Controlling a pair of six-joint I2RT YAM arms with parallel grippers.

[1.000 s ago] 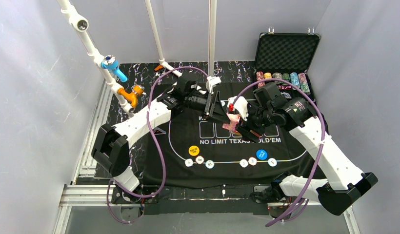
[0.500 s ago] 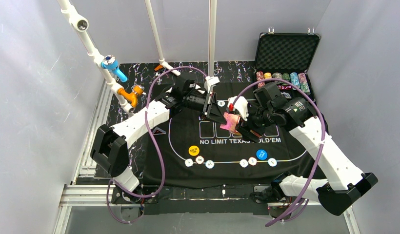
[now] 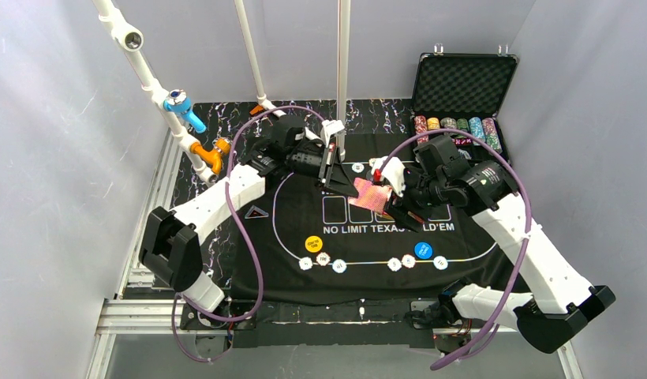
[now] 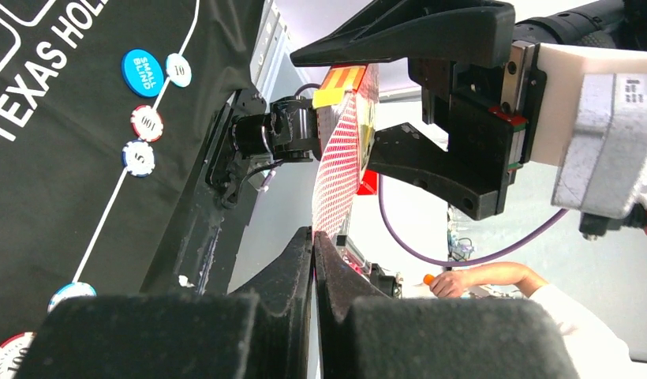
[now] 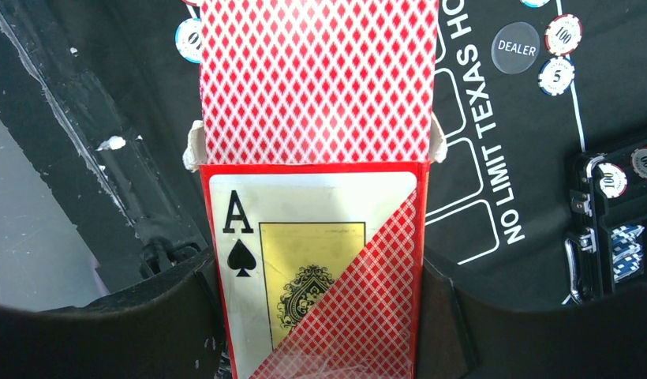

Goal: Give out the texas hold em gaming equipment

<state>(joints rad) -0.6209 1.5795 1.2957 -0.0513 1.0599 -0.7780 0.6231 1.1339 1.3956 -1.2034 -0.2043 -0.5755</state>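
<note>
Red-and-white diamond print covers the playing card [image 5: 319, 79] that sticks partway out of the open card box [image 5: 304, 237]. Both are held in the air above the far half of the felt mat [image 3: 304, 213]. The right gripper [image 5: 316, 332] is clamped on the box from both sides (its ace-of-spades face is turned to the wrist camera). The left gripper [image 4: 314, 245] is pinched closed on the free edge of that card, with only its fingertips on it. My reading is that a single card is being drawn from the box for dealing onto the mat.

On the mat's near half lie the yellow button [image 3: 313, 243], the blue button [image 3: 423, 250] and a row of small poker chips [image 3: 323, 259] along the white curve. The open chip case [image 3: 462, 83] stands on the counter at the mat's far right corner.

Several things could spoil the draw. The pinch is shallow, so the card may slip free and flutter down anywhere on the mat, perhaps face up. If the pull runs off the line of the box mouth, the card could bow or crease against the flap. Friction may drag a second card out with it. A hard tug could also shift the box within the right gripper's hold.
</note>
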